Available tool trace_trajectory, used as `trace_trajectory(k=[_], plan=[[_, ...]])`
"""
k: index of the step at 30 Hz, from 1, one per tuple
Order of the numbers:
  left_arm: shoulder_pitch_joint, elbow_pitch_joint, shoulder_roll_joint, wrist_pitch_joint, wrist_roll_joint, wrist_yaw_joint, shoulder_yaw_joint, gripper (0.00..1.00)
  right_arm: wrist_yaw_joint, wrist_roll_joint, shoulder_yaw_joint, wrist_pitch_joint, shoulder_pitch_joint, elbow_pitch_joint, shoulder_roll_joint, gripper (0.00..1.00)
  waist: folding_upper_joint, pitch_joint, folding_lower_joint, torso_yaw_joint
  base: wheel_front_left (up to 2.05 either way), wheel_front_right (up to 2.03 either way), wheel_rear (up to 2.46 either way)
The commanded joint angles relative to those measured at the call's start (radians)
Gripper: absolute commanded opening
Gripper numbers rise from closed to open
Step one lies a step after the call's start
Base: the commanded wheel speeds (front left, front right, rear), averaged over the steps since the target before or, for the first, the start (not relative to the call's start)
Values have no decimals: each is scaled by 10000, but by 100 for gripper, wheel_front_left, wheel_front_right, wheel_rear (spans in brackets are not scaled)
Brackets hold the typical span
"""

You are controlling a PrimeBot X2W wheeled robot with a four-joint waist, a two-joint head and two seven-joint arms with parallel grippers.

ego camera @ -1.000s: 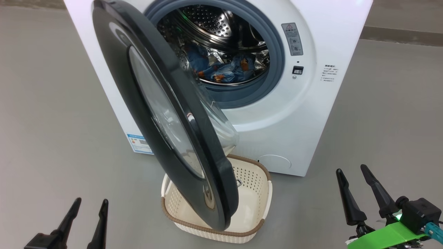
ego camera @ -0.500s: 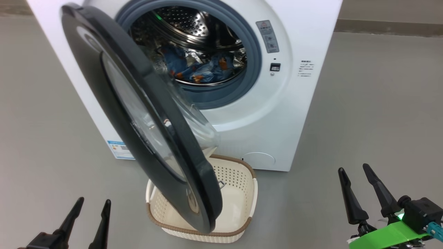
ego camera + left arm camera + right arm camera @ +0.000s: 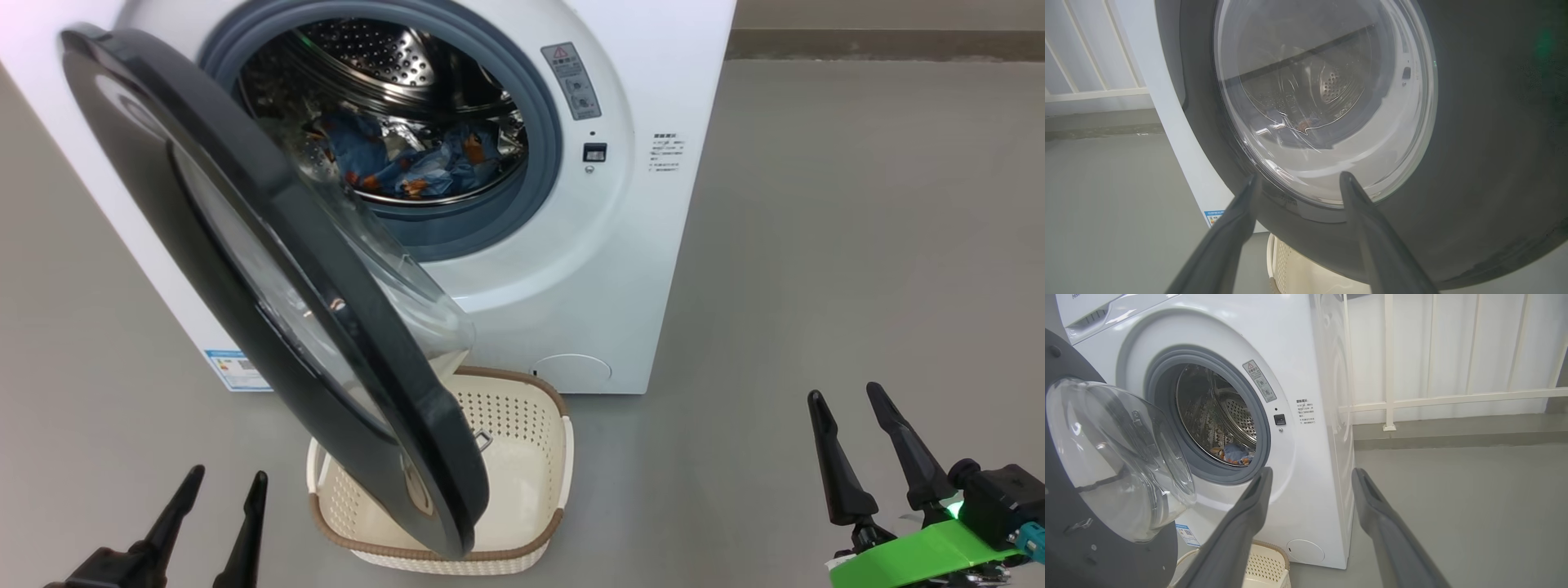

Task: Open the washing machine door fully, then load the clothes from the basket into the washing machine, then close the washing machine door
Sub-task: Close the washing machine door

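A: Finish on the washing machine door point(image 3: 269, 278)?
B: Glossy black rim, clear smooth glass.
A: And the washing machine point(image 3: 588, 269)?
B: Smooth white shell, shiny perforated steel drum point(image 3: 367, 49), matt grey rubber ring point(image 3: 545, 155).
A: The basket point(image 3: 531, 425)?
B: Cream perforated plastic, brown woven-look rim.
A: The clothes point(image 3: 408, 167)?
B: Soft printed cloth.

The floor point(image 3: 857, 245) was smooth grey, evenly lit. A white railing point(image 3: 1453, 398) ran before a pale wall point(image 3: 1453, 347), above a low grey kerb point(image 3: 1453, 439).
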Motion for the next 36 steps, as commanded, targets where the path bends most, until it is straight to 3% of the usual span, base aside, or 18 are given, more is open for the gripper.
trace_trajectory(k=[1, 22, 23, 24, 25, 26, 27, 28, 36], plan=[[-384, -284, 319, -105, -51, 8, 368, 100, 56, 19, 138, -80, -161, -274, -88, 100, 0, 23, -1, -76, 0, 0, 0], [-372, -322, 287, -105, -55, 8, 373, 100, 56, 0, 98, -80, -240, -248, -21, 100, 0, 5, -1, -13, 0, 0, 0], [-359, -328, 260, -105, -63, 8, 399, 100, 56, 5, 97, -80, -259, -240, -10, 72, 0, 4, -1, 11, 0, 0, 0], [-338, -345, 233, -105, -68, 8, 425, 100, 56, 10, 94, -80, -284, -238, 5, 51, 0, 4, -1, 38, 0, 0, 0], [-314, -367, 205, -105, -69, 8, 451, 100, 56, 17, 90, -80, -317, -242, 25, 38, 0, 2, -1, 65, 0, 0, 0], [-285, -390, 164, -105, -72, 8, 500, 100, 56, 29, 91, -80, -353, -252, 47, 15, 0, 0, -1, 94, 0, 0, 0], [-246, -423, 120, -105, -68, 8, 547, 100, 56, 38, 105, -80, -393, -258, 68, 4, 0, -4, -1, 126, 0, 0, 0], [-198, -462, 76, -105, -57, 8, 590, 100, 56, 54, 137, -80, -439, -269, 85, 0, 0, -8, -1, 159, 0, 0, 0], [127, -657, -208, -105, -9, 8, 820, 100, 56, 124, 562, -80, -1200, -608, 116, 0, 0, -34, -1, 551, 0, 0, 0]])
